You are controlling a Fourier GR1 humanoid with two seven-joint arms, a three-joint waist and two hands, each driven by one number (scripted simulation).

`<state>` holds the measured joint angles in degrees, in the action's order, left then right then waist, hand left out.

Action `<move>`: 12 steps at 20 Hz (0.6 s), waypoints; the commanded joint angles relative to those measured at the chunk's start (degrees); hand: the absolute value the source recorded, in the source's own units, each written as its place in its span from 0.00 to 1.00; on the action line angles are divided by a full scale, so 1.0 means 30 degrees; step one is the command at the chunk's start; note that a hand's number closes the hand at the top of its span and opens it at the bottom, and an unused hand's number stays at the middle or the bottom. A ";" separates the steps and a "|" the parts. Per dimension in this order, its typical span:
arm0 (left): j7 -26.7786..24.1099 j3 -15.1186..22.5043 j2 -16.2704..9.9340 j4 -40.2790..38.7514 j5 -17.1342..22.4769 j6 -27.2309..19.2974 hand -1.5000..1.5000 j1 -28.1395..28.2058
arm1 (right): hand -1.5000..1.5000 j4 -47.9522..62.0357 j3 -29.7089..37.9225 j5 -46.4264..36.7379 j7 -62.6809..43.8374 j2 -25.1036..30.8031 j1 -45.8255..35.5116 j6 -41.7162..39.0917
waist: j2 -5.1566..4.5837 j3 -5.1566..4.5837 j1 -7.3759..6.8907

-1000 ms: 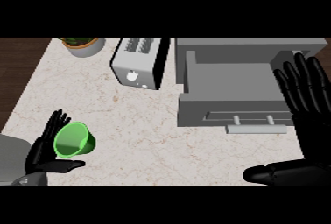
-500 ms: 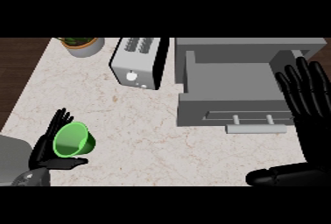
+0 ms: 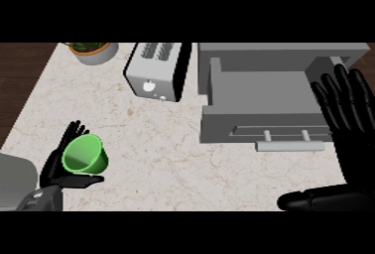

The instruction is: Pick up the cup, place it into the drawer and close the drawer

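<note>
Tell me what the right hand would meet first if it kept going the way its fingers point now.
The right hand points toward the far edge of the counter, beside the open drawer. Straight on lies the grey cabinet body behind the drawer; it would probably meet that first, though its height above it is unclear.

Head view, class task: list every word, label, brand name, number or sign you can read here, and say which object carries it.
None can be read.
Toaster: only a plain round white knob on its front, no lettering.
Green cup, in the left hand: plain.
Grey drawer, open: no label; its handle is bare.
Plant pot: no markings.
Right hand: plain black.
</note>
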<state>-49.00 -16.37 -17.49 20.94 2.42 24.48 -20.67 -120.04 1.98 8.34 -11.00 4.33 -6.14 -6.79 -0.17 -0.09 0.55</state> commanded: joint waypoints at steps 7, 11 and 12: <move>-0.1578 0.0375 0.0699 -0.0174 0.0687 0.4062 0.00 0.0190 | 0.00 -0.0483 0.0154 0.0058 0.0095 0.0078 0.0210 -0.0046 | 0.0016 -0.0004 0.0008; -0.1382 0.0441 0.0240 -0.0285 0.0930 0.5336 1.00 -0.0422 | 0.00 0.0552 0.0702 0.0354 -0.0151 0.0425 -0.0553 -0.0111 | -0.0036 -0.0015 0.0027; -0.2351 0.0720 0.1120 0.0544 0.0861 0.5014 1.00 0.0255 | 0.00 -0.0015 0.0522 0.0357 -0.0019 0.0293 -0.0140 -0.0144 | 0.0026 -0.0007 -0.0043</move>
<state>-47.88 -15.15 -15.69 21.00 4.80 30.62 -21.49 -119.68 3.06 9.10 -11.50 4.97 -7.05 -6.93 -0.24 -0.13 0.63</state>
